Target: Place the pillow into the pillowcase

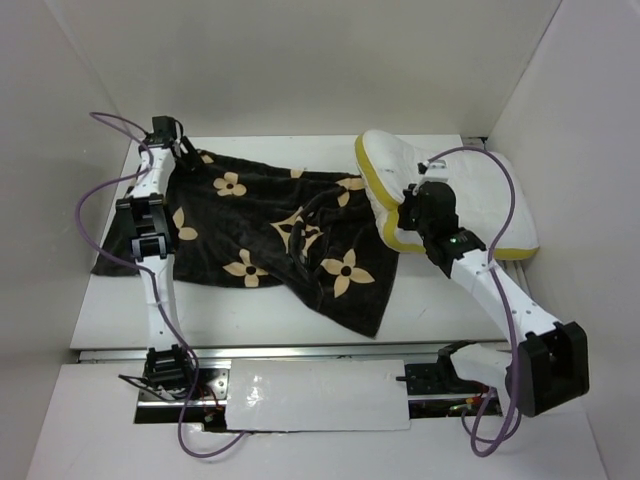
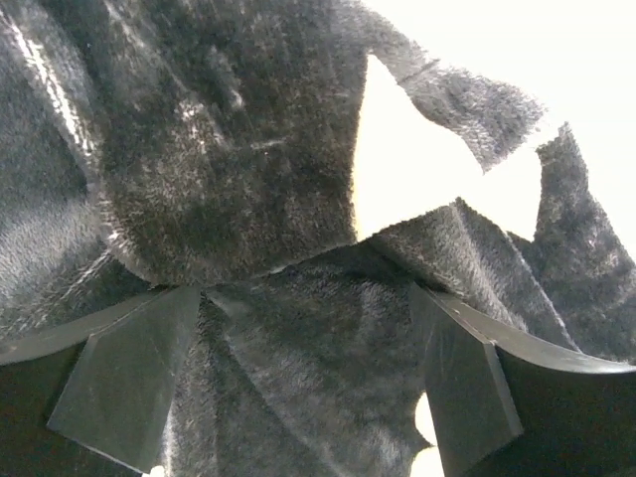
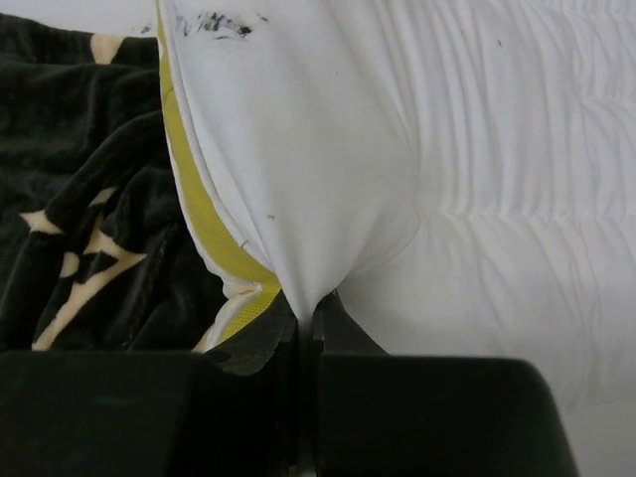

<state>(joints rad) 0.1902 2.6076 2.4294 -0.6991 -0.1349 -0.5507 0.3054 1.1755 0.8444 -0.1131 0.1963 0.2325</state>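
The pillowcase (image 1: 262, 238), dark plush with tan flowers, lies rumpled across the left and middle of the table. The pillow (image 1: 475, 195), white with yellow piping, lies at the back right, its left end raised beside the pillowcase's right edge. My left gripper (image 1: 167, 135) is at the pillowcase's far left corner. In the left wrist view it (image 2: 308, 388) stands wide open, with dark plush (image 2: 219, 149) lying between the fingers (image 2: 129, 383). My right gripper (image 1: 408, 212) is shut on a pinch of the pillow's white fabric (image 3: 298, 149) next to the yellow seam (image 3: 194, 199); the gripper (image 3: 306, 313) is closed tight.
The white table (image 1: 120, 310) is walled in by white panels at the back and both sides. A metal rail (image 1: 300, 350) runs along the near edge. The pillowcase shows at the left of the right wrist view (image 3: 89, 229).
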